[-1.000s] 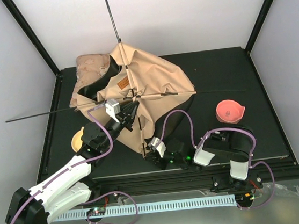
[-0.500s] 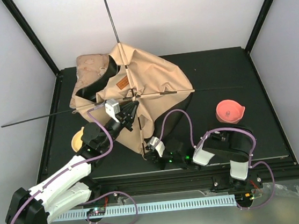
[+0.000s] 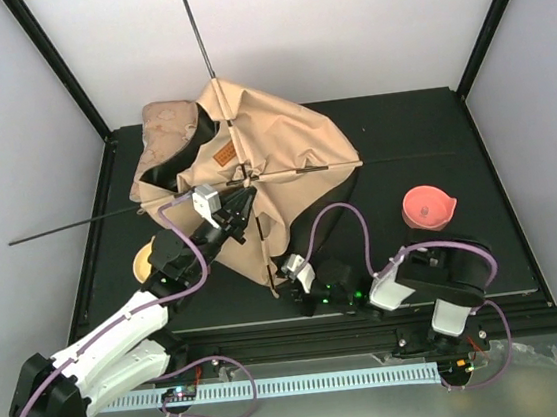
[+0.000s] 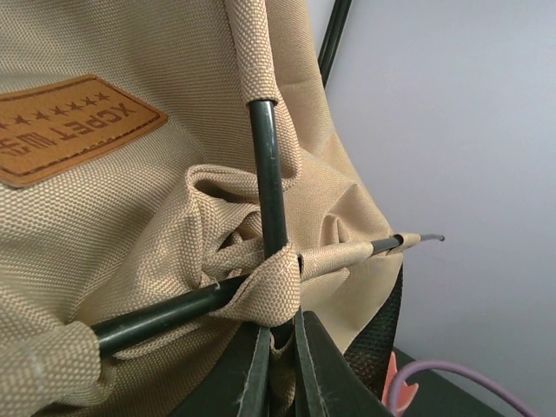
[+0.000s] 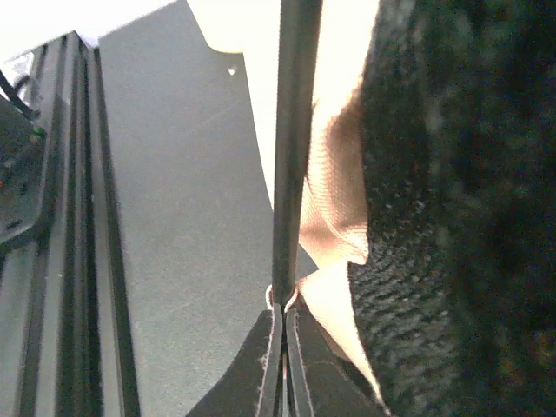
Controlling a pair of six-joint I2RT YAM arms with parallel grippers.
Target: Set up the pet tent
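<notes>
Now, the tan pet tent (image 3: 282, 153) lies slumped at the back left of the surface (image 3: 421, 132); my left gripper (image 4: 278, 334) has its jaws clenched on the pole crossing (image 4: 276, 278); my right gripper (image 5: 282, 313) pinches a pole (image 5: 291, 130) by its near end; I should raise the crossing slowly, bracing that end.

Table (image 3: 421, 132): black top. On it lay one tan tent (image 3: 282, 148), crumpled, over the left and rear middle. One thin black pole (image 3: 69, 226) reached past the left edge. One floral cushion (image 3: 163, 121) sat at the rear left, touching the tent and partly covered by it. One pink bowl (image 3: 428, 207) stood right, well apart. One pale yellow round item (image 3: 144, 259) lay left, partly hidden.
</notes>
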